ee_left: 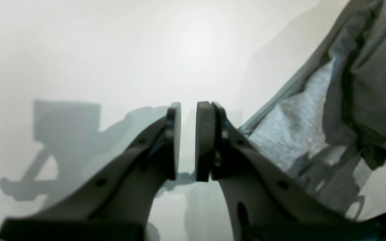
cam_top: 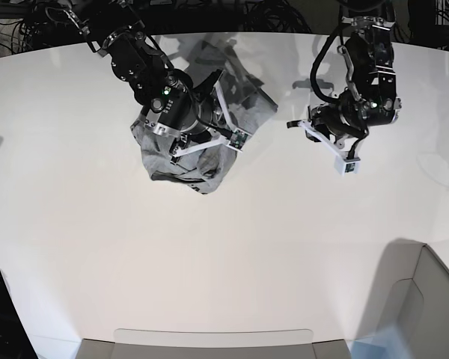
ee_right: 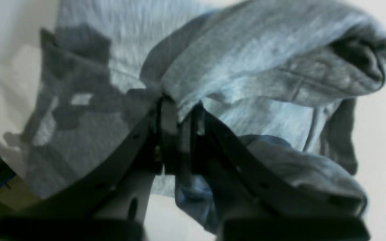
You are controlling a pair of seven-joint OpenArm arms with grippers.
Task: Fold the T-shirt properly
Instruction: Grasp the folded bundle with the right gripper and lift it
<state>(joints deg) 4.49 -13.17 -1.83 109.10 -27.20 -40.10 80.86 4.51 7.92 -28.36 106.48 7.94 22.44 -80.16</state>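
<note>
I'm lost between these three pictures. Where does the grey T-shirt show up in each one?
Left wrist view: the T-shirt fills the right side, beside the empty left gripper.
Right wrist view: it fills most of the frame, a fold pinched in the right gripper.
Base view: bunched up at upper left, under the right arm.
Shared landmark: the white table.

Base view bright, evenly lit, sharp; white table (cam_top: 232, 247) slightly blown out; soft shadows under both arms; left wrist view hazy, glare patch top centre, gripper shadow at left; right wrist view dim, blurred, T-shirt (ee_right: 246, 57) out of focus.
</note>
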